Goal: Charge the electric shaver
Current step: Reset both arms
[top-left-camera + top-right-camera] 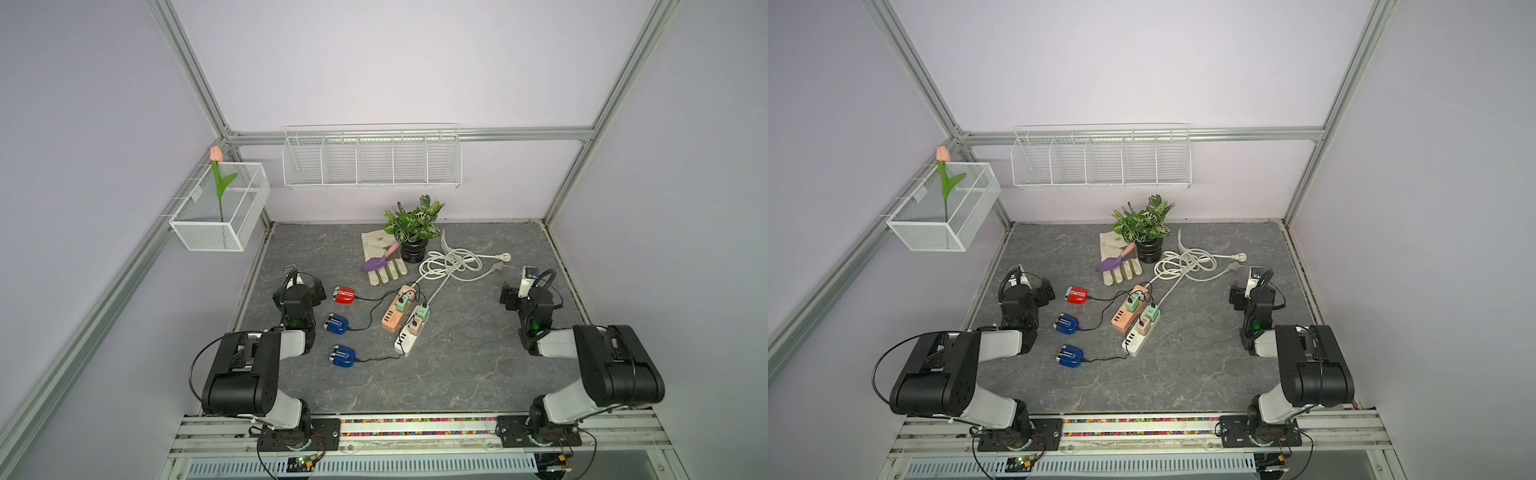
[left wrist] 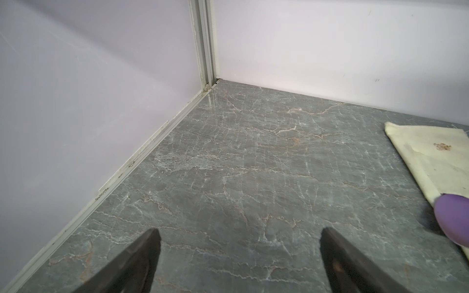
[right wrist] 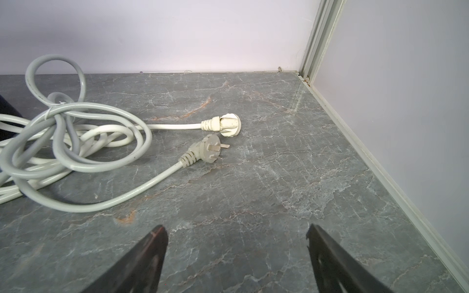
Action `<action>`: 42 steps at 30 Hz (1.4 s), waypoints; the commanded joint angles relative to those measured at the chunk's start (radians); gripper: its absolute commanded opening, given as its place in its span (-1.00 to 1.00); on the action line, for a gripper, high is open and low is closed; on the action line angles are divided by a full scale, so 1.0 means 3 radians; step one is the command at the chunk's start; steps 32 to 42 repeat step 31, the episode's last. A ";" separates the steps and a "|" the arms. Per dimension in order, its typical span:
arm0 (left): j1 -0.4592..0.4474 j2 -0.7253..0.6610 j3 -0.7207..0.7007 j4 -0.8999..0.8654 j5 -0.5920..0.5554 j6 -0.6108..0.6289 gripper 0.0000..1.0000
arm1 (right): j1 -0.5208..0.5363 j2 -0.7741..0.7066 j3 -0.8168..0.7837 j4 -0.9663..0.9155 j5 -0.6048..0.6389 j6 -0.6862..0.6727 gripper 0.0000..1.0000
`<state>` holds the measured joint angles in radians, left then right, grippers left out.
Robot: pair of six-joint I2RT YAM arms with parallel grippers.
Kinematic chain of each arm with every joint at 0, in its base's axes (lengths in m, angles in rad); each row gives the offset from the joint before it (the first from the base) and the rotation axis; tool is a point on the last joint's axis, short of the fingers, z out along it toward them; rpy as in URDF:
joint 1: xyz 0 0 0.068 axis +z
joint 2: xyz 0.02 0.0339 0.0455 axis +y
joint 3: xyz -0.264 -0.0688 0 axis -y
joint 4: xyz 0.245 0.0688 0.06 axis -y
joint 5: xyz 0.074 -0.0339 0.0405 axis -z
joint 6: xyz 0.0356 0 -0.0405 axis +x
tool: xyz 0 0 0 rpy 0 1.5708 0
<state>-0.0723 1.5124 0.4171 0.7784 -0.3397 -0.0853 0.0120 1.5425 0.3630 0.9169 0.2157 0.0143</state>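
Note:
Three electric shavers lie left of centre in both top views: a red one (image 1: 344, 295) and two blue ones (image 1: 336, 323) (image 1: 343, 355). A thin black cable runs from each towards the orange power strip (image 1: 395, 316) and the white power strip (image 1: 409, 340), which carry green and pink charger blocks. My left gripper (image 2: 239, 233) is open over bare table, left of the red shaver. My right gripper (image 3: 237, 229) is open and empty at the right side, short of two loose wall plugs (image 3: 229, 125) (image 3: 210, 148).
The strips' pale cords (image 1: 451, 264) lie tangled at the back. A potted plant (image 1: 413, 232), a glove (image 1: 382, 257) and a purple trowel (image 1: 376, 262) sit at the back centre. Wire baskets (image 1: 372, 160) (image 1: 220, 208) hang on the walls.

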 commanded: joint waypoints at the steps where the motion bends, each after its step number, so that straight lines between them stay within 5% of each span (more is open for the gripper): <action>1: 0.0016 -0.0011 0.0021 -0.0016 0.0010 0.0036 0.98 | 0.0001 -0.0025 -0.0034 0.0053 0.0007 -0.0043 0.78; 42: 0.0016 -0.0004 0.0018 -0.0002 0.0012 0.0039 0.98 | 0.0001 -0.0023 -0.0024 0.0028 0.0001 -0.0048 0.78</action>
